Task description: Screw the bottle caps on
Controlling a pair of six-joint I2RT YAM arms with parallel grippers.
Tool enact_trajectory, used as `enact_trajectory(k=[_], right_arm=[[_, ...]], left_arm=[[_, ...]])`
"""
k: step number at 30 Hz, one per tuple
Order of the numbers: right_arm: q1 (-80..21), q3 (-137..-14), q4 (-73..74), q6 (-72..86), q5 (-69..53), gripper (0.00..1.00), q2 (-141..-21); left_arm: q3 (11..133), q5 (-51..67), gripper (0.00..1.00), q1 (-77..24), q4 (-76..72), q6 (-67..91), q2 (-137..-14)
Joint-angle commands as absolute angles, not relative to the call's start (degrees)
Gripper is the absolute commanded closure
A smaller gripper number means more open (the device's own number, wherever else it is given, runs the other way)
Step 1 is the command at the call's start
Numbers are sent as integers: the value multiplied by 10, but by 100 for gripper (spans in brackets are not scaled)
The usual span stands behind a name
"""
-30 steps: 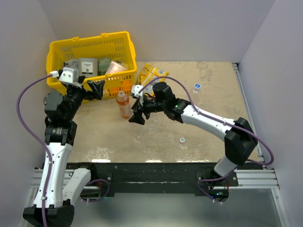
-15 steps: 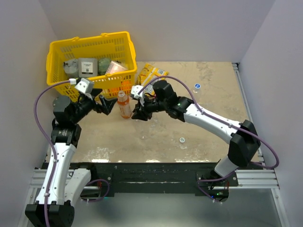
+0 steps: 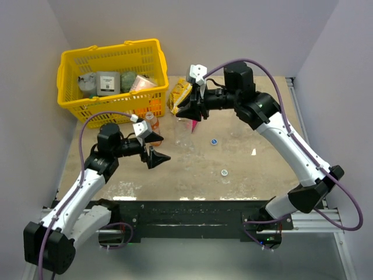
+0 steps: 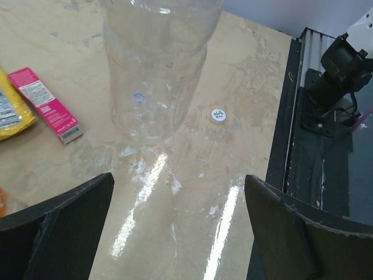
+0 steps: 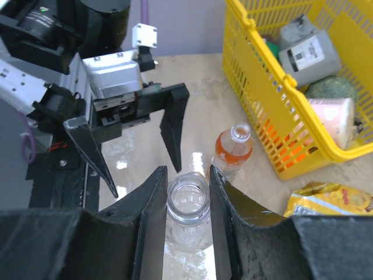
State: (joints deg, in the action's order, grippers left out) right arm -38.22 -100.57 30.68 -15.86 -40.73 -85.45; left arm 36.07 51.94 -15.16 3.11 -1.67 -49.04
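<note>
Right claw (image 5: 187, 185) around clear bottle (image 5: 187, 233) neck

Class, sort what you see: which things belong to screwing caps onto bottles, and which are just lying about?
Job: clear plastic bottle in the right gripper; orange drink bottle; small blue round cap; small whitish round cap.
Lying about: yellow plastic basket; yellow snack packet; flat pink packet.
</note>
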Motion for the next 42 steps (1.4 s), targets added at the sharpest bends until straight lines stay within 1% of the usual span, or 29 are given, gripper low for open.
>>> enact_trajectory(k=[1,4,6,8,12,14,17,22,26,29,35,38,41,42], right_arm=[[-371,-1018,355,-170,-490,100,-862],[-371,-1006,347,-142,-509,100,-865],[-371,-990,322,-116,-524,100,-854],[-381,-987,324,-130,-512,100,-846],[-381,-985,332,-138,-510,100,-844],[-380,-977,322,-138,-508,100,-841],[-381,-974,295,-124,-489,100,-839],[-376,-970,283,-119,-479,100,-833],[-376,-965,248,-70,-524,100,-832],[-376,-967,243,-58,-532,100,-835],[-376,-982,236,-49,-535,100,-844],[-376,-984,234,-48,-533,100,-845],[-376,-985,237,-50,-530,100,-848],[-378,-985,236,-50,-529,100,-848]], left_arm=[[381,490,0,-183,-60,-19,-541],[374,478,0,-189,-123,16,-562],[366,493,0,-190,-162,39,-578],[358,512,0,-190,-195,47,-598],[366,548,0,-210,-220,67,-622],[373,569,0,-241,-201,50,-634],[383,564,0,-273,-204,39,-644],[389,549,0,-278,-209,49,-649],[370,548,0,-280,-306,103,-672],[366,551,0,-289,-348,134,-688],[373,557,0,-298,-375,146,-713],[373,563,2,-299,-384,145,-718],[374,563,7,-298,-388,142,-722],[372,563,10,-299,-388,142,-722]])
